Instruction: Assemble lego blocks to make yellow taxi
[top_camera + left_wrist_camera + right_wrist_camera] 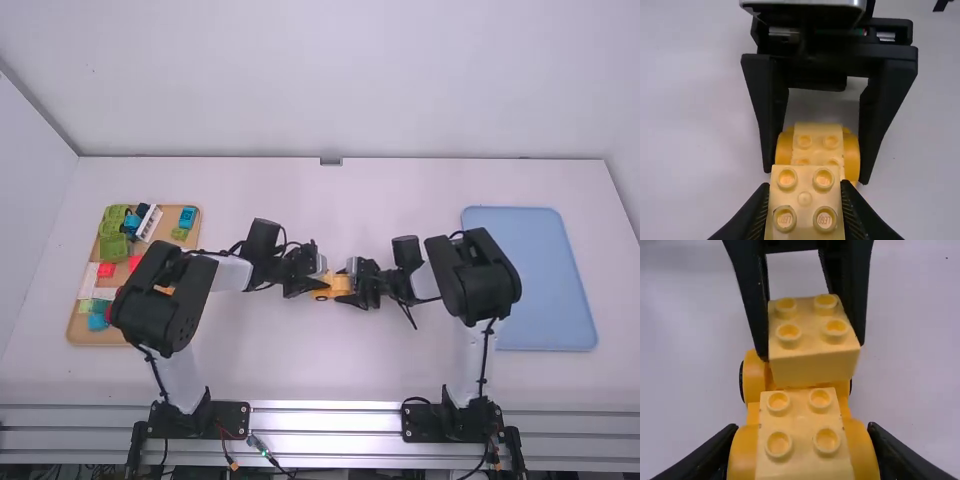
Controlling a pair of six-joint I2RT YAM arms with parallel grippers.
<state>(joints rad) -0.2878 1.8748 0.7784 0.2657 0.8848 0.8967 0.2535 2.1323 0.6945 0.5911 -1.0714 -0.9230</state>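
Left arm and right arm flank open table, converging beyond it.

The yellow wheeled base is partly hidden.

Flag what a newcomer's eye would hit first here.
Mid-table: the left gripper holding a yellow studded block over the wheeled yellow car body, which the right gripper clamps. Then the big blue tray on the right and the tan tray of colourful blocks on the left.
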